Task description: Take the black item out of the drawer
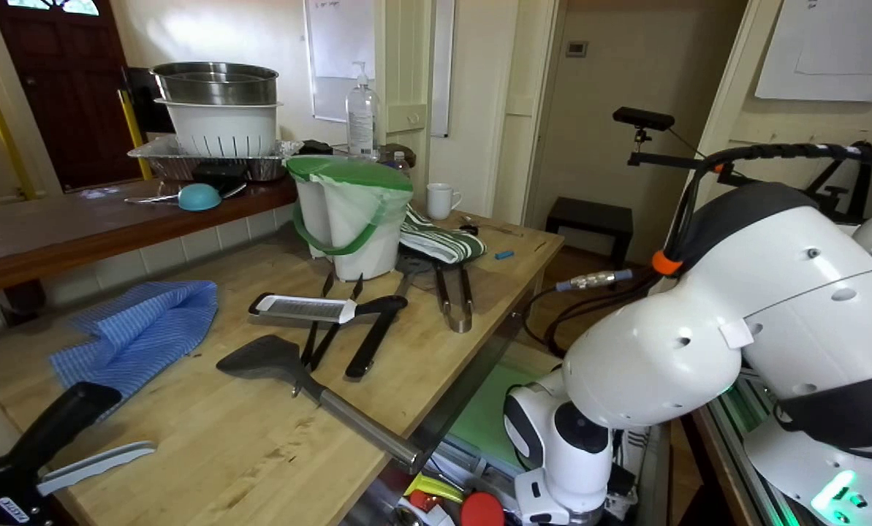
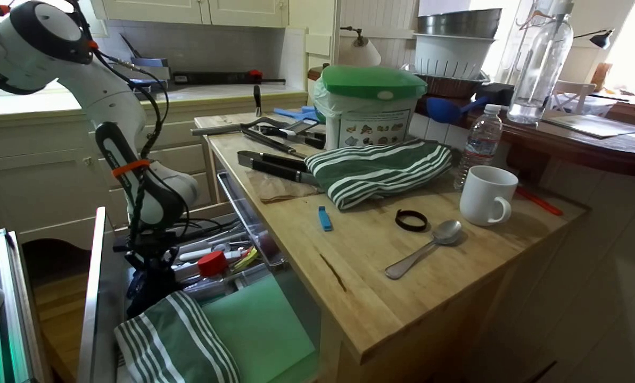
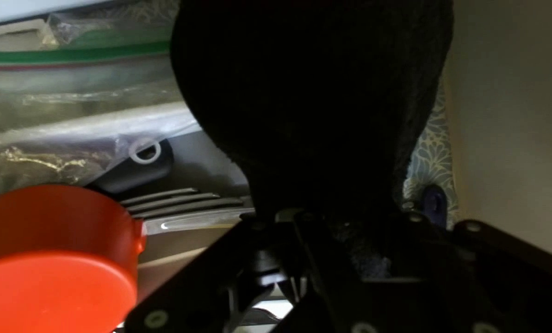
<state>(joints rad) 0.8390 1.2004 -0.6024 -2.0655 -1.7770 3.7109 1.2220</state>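
Observation:
The black item (image 3: 313, 101) is a dark fuzzy lump that fills the upper middle of the wrist view. It narrows where it enters my gripper (image 3: 345, 219), whose jaws stand close on both sides of it, with fuzzy material showing between them. In an exterior view the black item (image 2: 149, 292) is a dark mass inside the drawer (image 2: 91, 298), under my gripper (image 2: 155, 263), beside a striped cloth. Darkness hides the exact contact at the fingertips. An exterior view shows the drawer's green lining (image 1: 490, 405), but the gripper there is below the picture's edge.
Close beside the gripper lies a red container (image 3: 58, 277) among bagged utensils. A green-white striped cloth (image 2: 179, 340) lies in the drawer. The wooden counter (image 2: 290, 223) overhangs one side, with a spatula handle (image 1: 370, 427) reaching its edge. A green-lidded bucket (image 1: 355, 219) stands farther back.

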